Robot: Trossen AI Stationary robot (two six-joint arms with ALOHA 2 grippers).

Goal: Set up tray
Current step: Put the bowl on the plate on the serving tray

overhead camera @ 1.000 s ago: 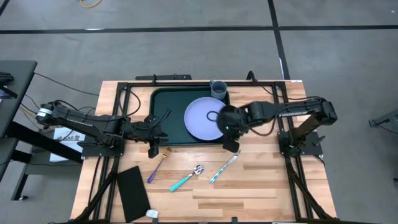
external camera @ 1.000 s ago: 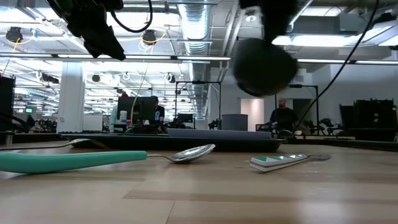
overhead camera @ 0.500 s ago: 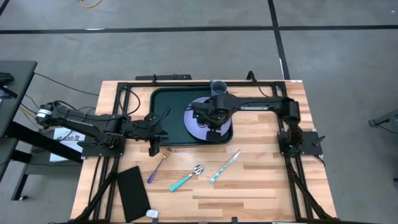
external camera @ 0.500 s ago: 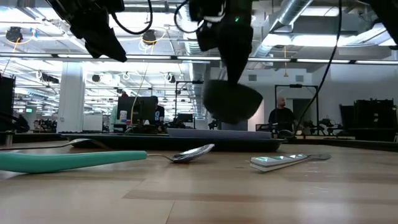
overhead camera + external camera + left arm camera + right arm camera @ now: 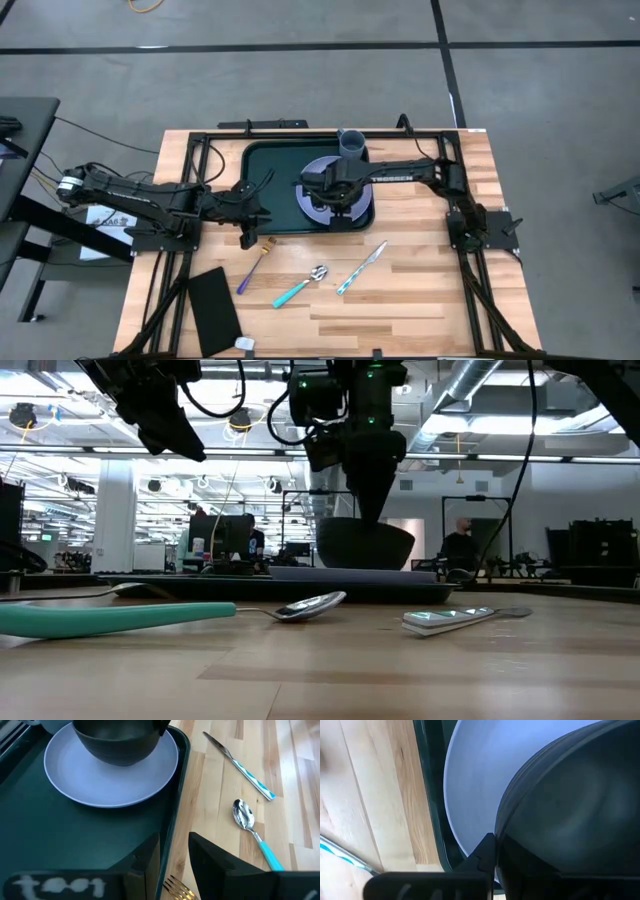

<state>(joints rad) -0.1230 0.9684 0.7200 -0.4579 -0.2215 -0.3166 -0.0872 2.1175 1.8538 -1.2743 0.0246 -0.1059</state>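
The dark green tray (image 5: 265, 170) lies at the table's far middle with a lavender plate (image 5: 322, 163) in its right half. My right gripper (image 5: 330, 188) reaches in from the table's right and is shut on a dark bowl (image 5: 365, 545) over the middle of the plate (image 5: 110, 785). The bowl's base is down at the plate; whether it rests there I cannot tell. My left gripper (image 5: 174, 852) is open high above the tray's near edge, touching nothing that I can see. My right gripper holds the bowl by its rim (image 5: 506, 822). One finger (image 5: 487, 852) shows outside the wall, and the other is hidden by the bowl. The fingers point down from above. The bowl sits upright, with its base at the plate.
A grey cup (image 5: 352, 143) stands at the tray's far right corner. On the bare wood near the tray lie a purple-handled fork (image 5: 255, 262), a teal-handled spoon (image 5: 300, 285) and a knife (image 5: 362, 266). A flat black rectangle (image 5: 213, 310) lies at the near left.
My right gripper has carried the bowl toward the table's left, from beside the plate's right edge to over its middle, and has come down with it. The bowl has dropped from high above the table to the level of the plate.
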